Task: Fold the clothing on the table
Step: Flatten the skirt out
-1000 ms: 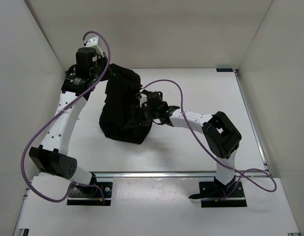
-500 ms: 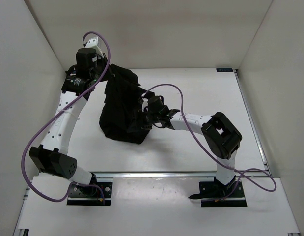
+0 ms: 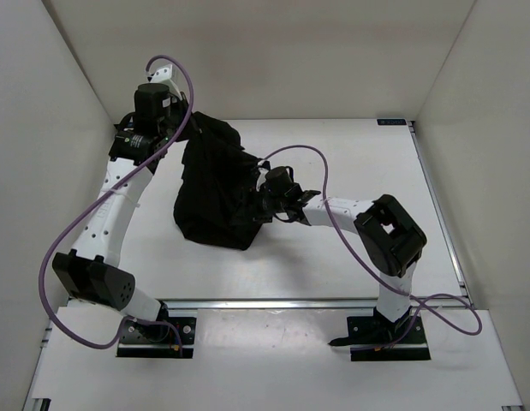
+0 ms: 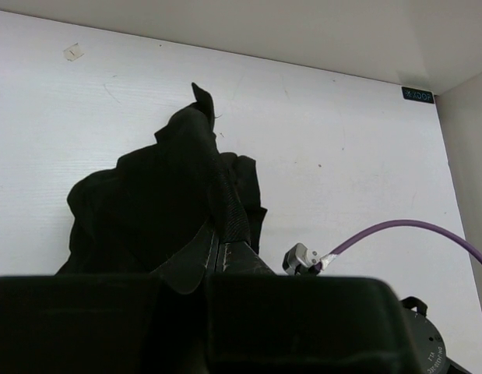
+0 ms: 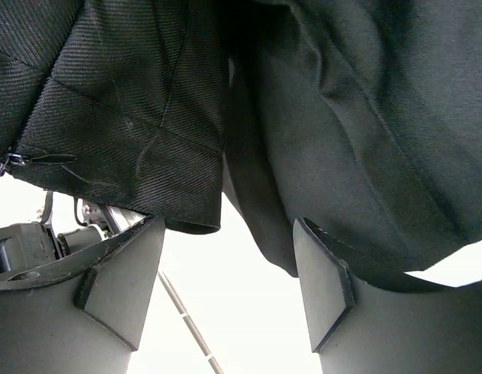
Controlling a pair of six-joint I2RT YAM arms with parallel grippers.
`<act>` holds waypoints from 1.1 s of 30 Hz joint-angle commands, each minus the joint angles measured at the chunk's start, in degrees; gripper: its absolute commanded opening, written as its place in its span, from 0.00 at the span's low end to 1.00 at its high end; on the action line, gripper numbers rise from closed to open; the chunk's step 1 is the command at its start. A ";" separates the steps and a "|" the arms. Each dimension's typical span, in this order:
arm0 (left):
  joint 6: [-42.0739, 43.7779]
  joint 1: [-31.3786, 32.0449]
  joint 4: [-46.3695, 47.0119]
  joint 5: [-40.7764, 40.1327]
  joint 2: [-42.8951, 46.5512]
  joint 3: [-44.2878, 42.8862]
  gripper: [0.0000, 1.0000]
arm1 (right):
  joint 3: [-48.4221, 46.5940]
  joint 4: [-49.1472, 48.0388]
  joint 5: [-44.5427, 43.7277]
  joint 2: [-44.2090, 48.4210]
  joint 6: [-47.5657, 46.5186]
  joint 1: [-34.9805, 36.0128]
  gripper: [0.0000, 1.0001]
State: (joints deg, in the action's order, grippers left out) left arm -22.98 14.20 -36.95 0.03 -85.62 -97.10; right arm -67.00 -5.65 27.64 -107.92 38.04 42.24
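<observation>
Limp black fabric clothing (image 3: 215,193) hangs bunched over the far-left of the matte white table (image 3: 350,154), its top pinched tight in the left gripper (image 3: 184,128) for lift, while the right gripper (image 5: 225,292), jaws spread, noses at its right hem, likely seeking a second hold.

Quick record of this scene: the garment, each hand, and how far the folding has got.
clothing: black, bunched, top end lifted, lower end resting on the table
left hand: shut on the clothing's raised end
right hand: open at the clothing's right side, a hanging edge dipping between its jaws
fold: not yet made
</observation>
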 commanded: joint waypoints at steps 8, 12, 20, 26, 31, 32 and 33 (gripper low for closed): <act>-0.04 -0.57 2.85 0.58 0.28 -0.28 0.00 | 4.86 -9.11 1.37 5.00 3.18 -2.07 0.65; 0.13 -0.05 2.94 1.20 -0.33 -0.29 0.00 | 1.35 -6.40 2.25 2.02 1.78 -0.85 0.64; -0.13 -0.49 3.11 0.76 -0.16 -0.46 0.00 | -2.43 -5.60 0.66 -1.94 2.04 -0.23 0.63; -0.66 -0.66 3.20 1.46 -0.77 -0.64 0.00 | -2.96 -3.49 -1.80 -3.09 2.29 0.48 0.53; -0.74 -0.66 3.55 1.29 -1.12 -0.81 0.00 | -2.87 -5.51 -1.09 -4.75 3.71 0.39 0.49; -0.40 -0.66 3.46 1.29 -0.95 -1.25 0.00 | -3.13 -5.86 -0.57 -4.93 3.79 0.56 0.49; -0.83 -0.66 3.55 1.55 -0.95 -1.34 0.00 | -4.00 -5.60 -0.65 -5.19 3.71 1.26 0.49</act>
State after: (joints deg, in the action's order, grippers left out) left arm -23.24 13.82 -35.57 0.56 -86.98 -97.10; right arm -68.10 -8.67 27.31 -112.36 41.04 42.44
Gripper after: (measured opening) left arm 0.025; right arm 0.490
